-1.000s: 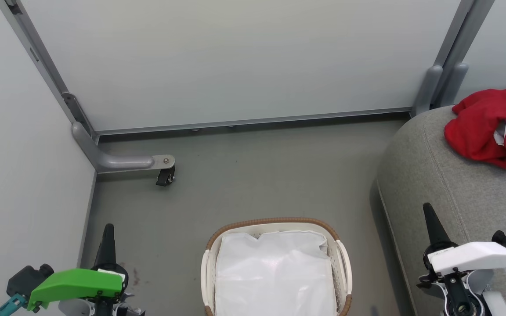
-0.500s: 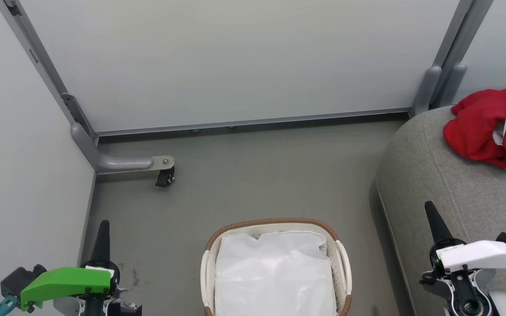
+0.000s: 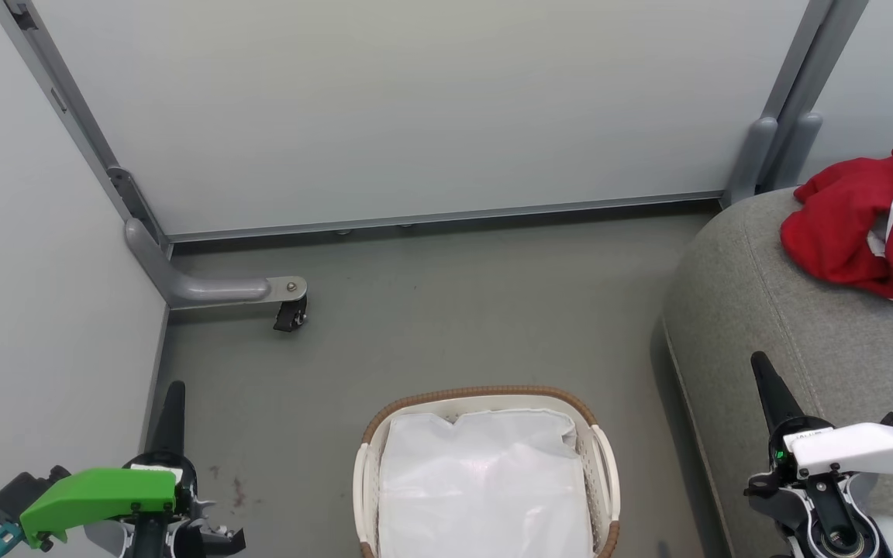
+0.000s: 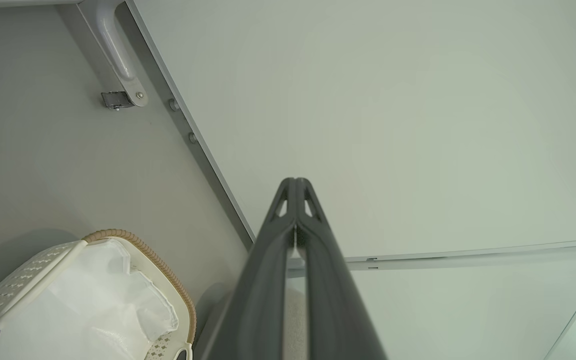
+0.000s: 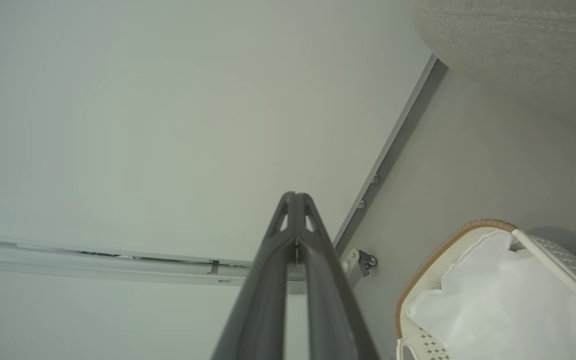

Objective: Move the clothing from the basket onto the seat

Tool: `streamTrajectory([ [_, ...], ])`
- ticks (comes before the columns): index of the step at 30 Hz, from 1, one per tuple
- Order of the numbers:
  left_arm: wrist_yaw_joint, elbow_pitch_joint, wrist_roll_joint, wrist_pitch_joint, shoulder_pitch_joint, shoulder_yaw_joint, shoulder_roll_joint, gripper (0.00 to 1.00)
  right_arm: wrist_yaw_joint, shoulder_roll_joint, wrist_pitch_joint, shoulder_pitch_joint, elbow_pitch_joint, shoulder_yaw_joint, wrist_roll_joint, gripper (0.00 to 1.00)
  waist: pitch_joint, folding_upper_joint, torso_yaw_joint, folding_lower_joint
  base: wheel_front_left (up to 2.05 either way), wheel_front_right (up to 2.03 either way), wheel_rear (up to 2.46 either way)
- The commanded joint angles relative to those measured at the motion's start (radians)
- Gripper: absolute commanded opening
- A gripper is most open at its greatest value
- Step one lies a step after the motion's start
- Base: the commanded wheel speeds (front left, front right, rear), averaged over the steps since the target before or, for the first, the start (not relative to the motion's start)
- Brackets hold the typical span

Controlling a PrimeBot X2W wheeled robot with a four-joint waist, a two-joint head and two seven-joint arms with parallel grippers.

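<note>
Left gripper: near left, green-covered wrist, fingers pressed together, pointing far. Right gripper: near right, white-covered wrist, fingers together, empty.

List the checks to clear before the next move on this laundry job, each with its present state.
1. Red clothing on the grey sofa: ok, it lies bunched on top.
2. Both garments there: cannot tell, the picture's edge cuts the pile.
3. Laundry basket free of red fabric: cannot tell; the white liner shows, but the basket's near end is cut off.
4. Left gripper shut and empty: ok.
5. Right gripper shut and empty: ok.
</note>
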Motion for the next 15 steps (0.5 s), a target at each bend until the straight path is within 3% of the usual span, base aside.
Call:
streamTrajectory([
  [1,-0.005,-0.009,-0.022,0.008,-0.023,0.008,0.004,0.0,0.0,-0.006,0.006,0.003,-0.01,-0.005,0.021,0.0,0.0,0.0,0.0,0.0,0.0,0.0,0.0],
  [15,-0.008,-0.02,-0.11,0.036,-0.026,0.027,0.004,0.0,0.0,-0.007,0.035,0.005,-0.019,-0.014,0.127,0.0,-0.002,0.0,-0.002,0.0,0.0,0.0,0.0],
])
